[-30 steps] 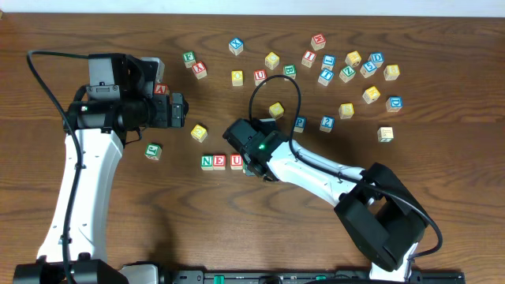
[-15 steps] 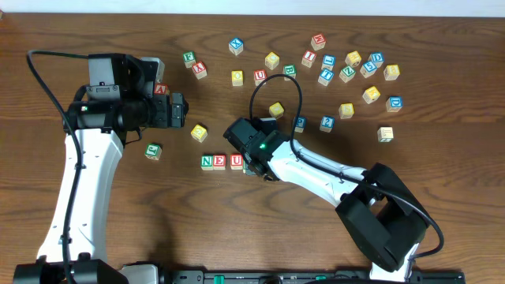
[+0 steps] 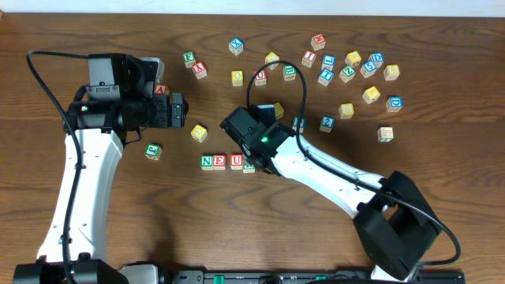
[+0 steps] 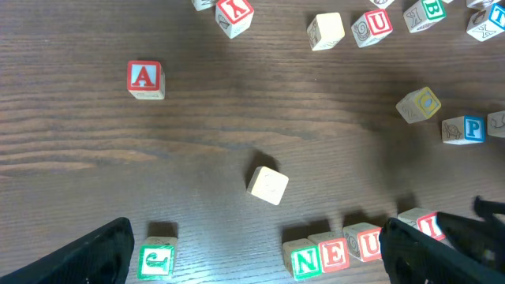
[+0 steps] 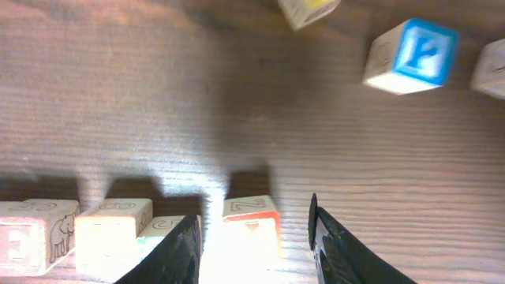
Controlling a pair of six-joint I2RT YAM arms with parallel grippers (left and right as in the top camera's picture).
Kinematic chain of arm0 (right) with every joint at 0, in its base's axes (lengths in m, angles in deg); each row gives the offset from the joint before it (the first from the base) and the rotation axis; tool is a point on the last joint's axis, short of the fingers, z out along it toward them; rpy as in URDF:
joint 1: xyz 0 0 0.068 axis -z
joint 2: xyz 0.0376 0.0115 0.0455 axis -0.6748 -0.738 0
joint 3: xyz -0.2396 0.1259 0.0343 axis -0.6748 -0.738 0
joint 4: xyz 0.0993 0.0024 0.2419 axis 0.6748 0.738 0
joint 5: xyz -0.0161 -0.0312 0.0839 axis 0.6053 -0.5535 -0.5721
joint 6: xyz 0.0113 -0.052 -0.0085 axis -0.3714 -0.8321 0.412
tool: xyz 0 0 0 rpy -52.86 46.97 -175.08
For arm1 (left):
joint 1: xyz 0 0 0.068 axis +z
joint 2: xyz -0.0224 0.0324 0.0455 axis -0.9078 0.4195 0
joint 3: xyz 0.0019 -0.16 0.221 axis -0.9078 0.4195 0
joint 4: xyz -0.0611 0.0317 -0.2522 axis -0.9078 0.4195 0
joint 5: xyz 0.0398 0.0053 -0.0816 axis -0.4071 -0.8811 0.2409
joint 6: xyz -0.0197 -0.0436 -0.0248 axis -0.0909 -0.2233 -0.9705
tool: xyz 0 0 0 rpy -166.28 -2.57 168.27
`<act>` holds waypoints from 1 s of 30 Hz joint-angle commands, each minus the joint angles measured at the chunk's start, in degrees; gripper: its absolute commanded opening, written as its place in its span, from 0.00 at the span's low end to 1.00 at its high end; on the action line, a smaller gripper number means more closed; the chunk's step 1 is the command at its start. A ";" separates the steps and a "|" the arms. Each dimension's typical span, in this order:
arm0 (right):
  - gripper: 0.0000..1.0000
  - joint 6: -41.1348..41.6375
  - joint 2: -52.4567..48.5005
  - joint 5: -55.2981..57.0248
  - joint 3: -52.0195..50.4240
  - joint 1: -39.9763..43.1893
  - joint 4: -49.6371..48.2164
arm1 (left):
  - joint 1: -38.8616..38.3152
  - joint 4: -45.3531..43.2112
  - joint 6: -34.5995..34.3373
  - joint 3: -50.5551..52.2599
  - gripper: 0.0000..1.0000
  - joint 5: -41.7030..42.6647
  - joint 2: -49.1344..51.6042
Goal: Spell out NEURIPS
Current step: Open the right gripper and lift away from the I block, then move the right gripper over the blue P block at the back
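A row of cubes reads green N (image 3: 207, 162), red E (image 3: 220, 162), red U (image 3: 236, 162) on the table. My right gripper (image 3: 251, 160) hangs over the row's right end. In the right wrist view its jaws (image 5: 256, 252) stand open around a red-edged cube (image 5: 252, 225); table shows between that cube and the right finger (image 5: 335, 248), and glare washes out its top. A green-edged cube (image 5: 162, 230) sits just left of it, half behind the left finger. The blue P (image 4: 464, 129) lies farther back. My left gripper (image 4: 264, 256) is open and holds nothing.
Many loose letter cubes lie scattered across the far middle and right (image 3: 347, 71). A red A (image 4: 146, 80), a plain-faced cube (image 4: 268, 185) and a green-lettered cube (image 4: 156, 260) lie left of the row. A yellow cube (image 3: 276, 109) sits behind my right wrist.
My right arm has pulled back toward the far side from the row's end, and a cube now shows right of the U. The left arm has stayed still.
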 commanded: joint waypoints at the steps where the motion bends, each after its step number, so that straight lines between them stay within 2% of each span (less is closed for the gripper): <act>1: 0.40 -0.68 2.19 5.92 3.34 0.35 2.32 | 0.13 0.00 1.18 -1.29 0.98 0.85 0.07; 16: 0.44 2.21 2.19 12.52 13.42 4.15 15.26 | 0.13 0.02 1.18 -1.29 0.98 0.85 0.07; 19: 0.47 3.48 2.19 12.50 14.64 5.57 16.39 | 0.13 0.02 1.18 -1.29 0.98 0.85 0.07; 30: 0.47 5.62 2.19 9.62 15.02 8.68 16.72 | 0.13 0.02 1.18 -1.29 0.98 0.85 0.07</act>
